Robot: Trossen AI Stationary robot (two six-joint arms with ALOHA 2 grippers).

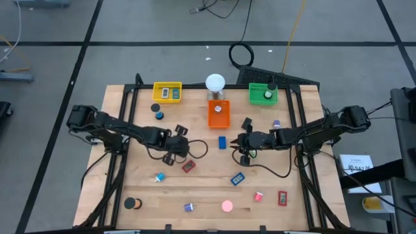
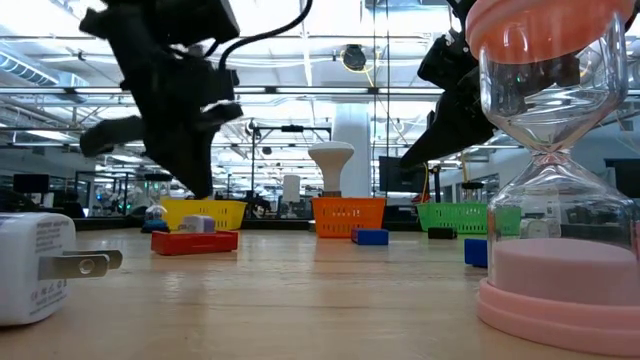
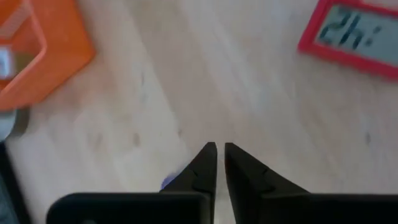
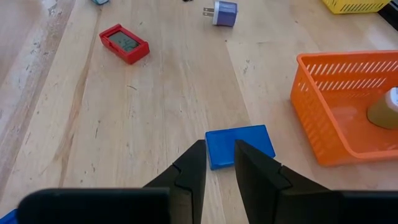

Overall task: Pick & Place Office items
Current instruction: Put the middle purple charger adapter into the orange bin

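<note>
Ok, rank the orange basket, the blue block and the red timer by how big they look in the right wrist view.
1. orange basket, cut off by the frame edge
2. blue block, partly behind the gripper
3. red timer, farther from the camera, so its true rank against the block is unsure

Open desk (image 1: 201,179) between the two hands; orange tray (image 1: 219,114) sits in the far middle, blue block by the right hand, red clock (image 1: 188,166) lies near the left hand (image 1: 184,148).

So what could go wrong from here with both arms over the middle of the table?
1. The left gripper has its fingers nearly together over bare wood with nothing visible between them, so it may have missed its pick.
2. The right gripper hangs above the flat blue rectangular block beside the orange plastic basket; a drifting descent might push the block against the basket.
</note>
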